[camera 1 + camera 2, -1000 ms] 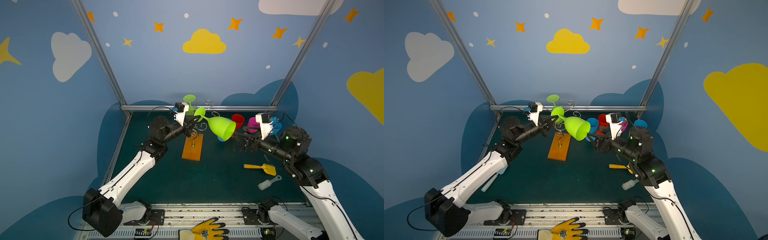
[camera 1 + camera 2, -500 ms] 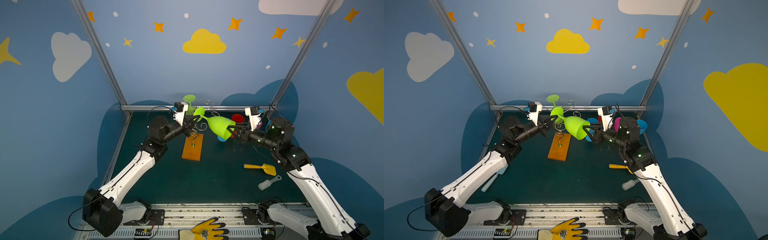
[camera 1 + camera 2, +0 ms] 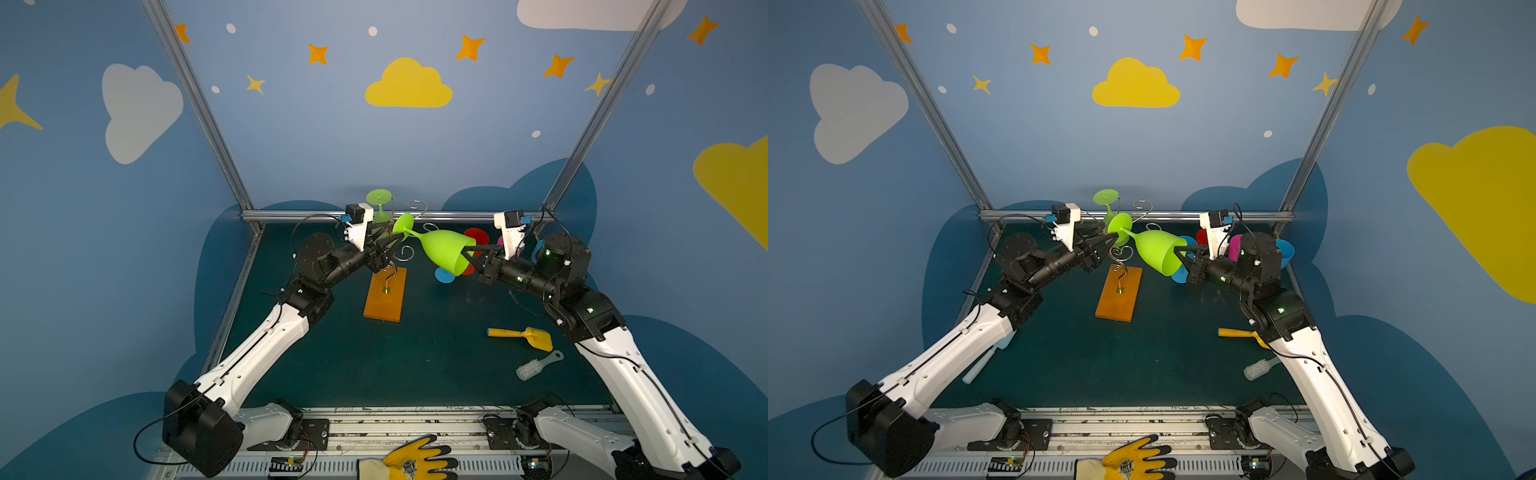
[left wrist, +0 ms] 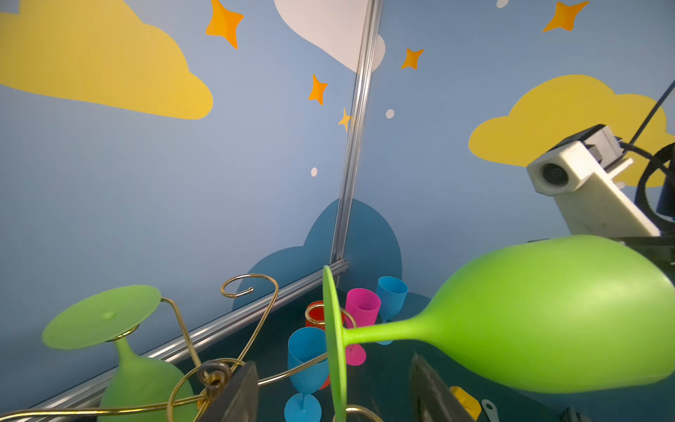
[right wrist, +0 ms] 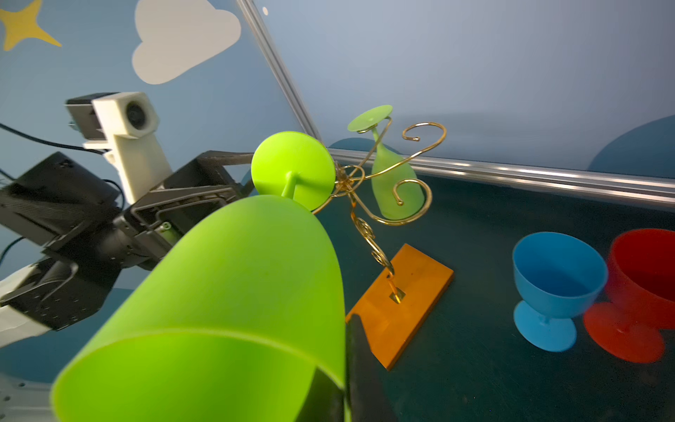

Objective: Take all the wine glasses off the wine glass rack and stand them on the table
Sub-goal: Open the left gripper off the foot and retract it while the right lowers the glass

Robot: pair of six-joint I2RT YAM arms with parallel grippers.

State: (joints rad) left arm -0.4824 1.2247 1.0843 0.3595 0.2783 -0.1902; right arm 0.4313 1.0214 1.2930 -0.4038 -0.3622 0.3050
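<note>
Soft, even light comes from above. Both top views are bright on the blue walls (image 3: 311, 137) and dimmer on the dark floor (image 3: 415, 365), with only faint shadows. Edges look stretched (wide-angle lenses). In the right wrist view the near rim of the green wine glass (image 5: 219, 292) is blurred, the red cup (image 5: 643, 277) is soft, and the metal rail (image 5: 511, 173) glares pale.

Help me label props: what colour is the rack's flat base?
The base is orange-brown, shown best in the right wrist view.
</note>
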